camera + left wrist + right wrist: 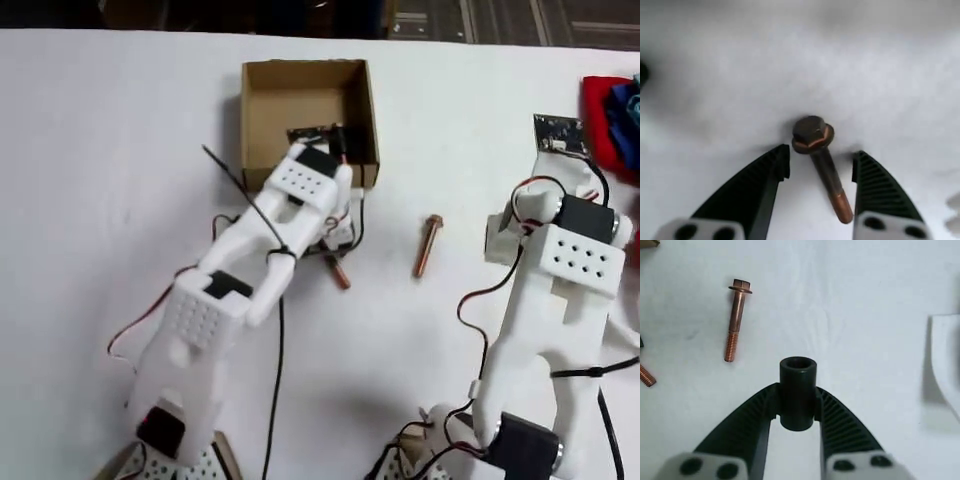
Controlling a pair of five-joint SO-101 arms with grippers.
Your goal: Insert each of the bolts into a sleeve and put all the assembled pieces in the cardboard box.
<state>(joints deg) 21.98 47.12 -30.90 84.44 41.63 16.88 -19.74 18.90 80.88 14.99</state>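
Open lane between the arms; near side of the box blocked.
The left arm (250,270) lies slantwise across the counter (100,150), and its head overhangs the near wall of the cardboard box (300,67). The box's far and left parts are open from above. Between it and the right arm (560,290) runs a bare strip with a loose bolt (429,245) lying in it. The left jaws stand apart around a second bolt (820,160), with a gap on each side of the shank. The sleeve (797,390) fills the right jaws' gap. A red cloth (608,110) crowds the far right edge.
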